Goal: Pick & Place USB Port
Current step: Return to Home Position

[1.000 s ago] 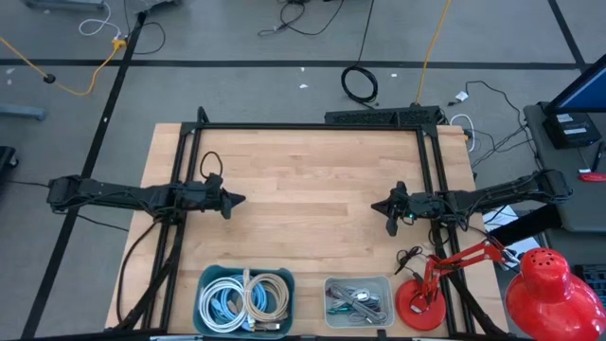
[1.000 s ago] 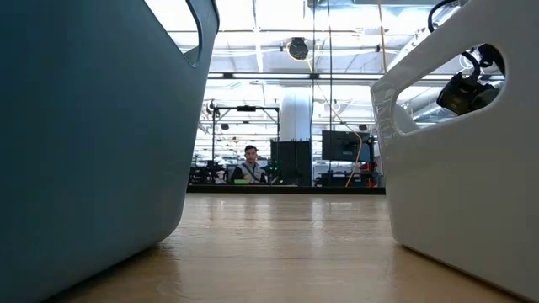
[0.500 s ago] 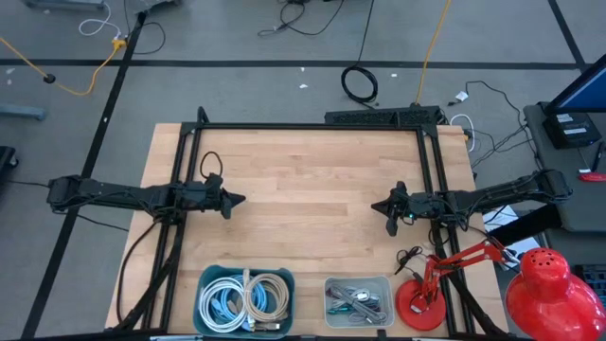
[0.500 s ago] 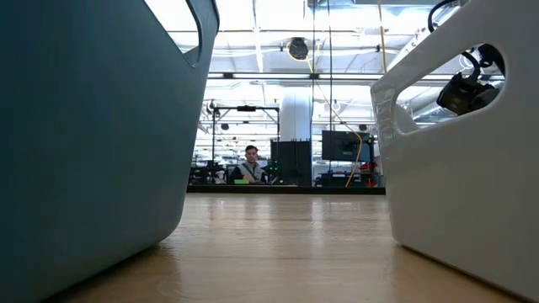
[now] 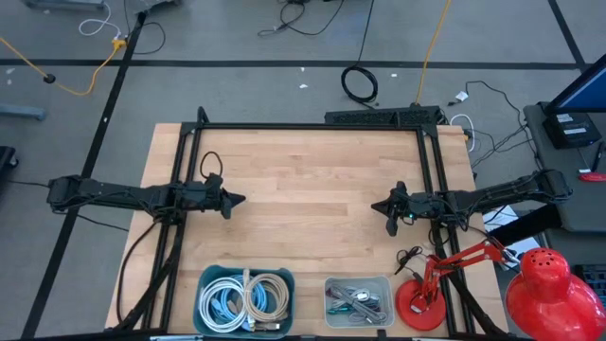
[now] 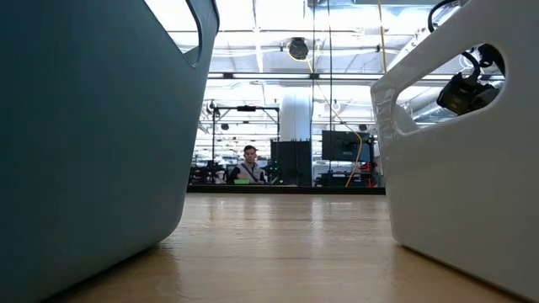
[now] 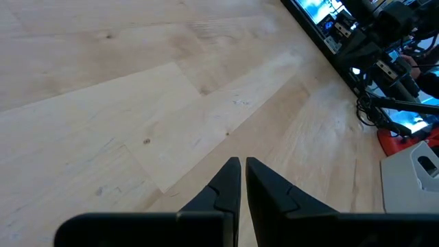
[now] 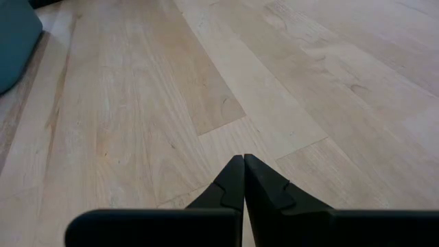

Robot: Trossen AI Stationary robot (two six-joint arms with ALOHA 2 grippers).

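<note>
A white bin (image 5: 359, 301) at the table's near edge holds several small dark and grey cable parts; no single USB part can be made out. My left gripper (image 5: 240, 200) hovers over the table's left half, shut and empty, its own view showing the fingertips (image 7: 243, 165) together above bare wood. My right gripper (image 5: 376, 206) hovers over the right half, shut and empty (image 8: 243, 161). Both are far from the bin.
A teal bin (image 5: 245, 300) with coiled white and beige cables sits left of the white bin (image 6: 472, 126); the low view looks between the two. A red desk lamp (image 5: 421, 303) stands at the near right corner. A black frame (image 5: 312, 126) borders the table. Bare wood lies between the arms.
</note>
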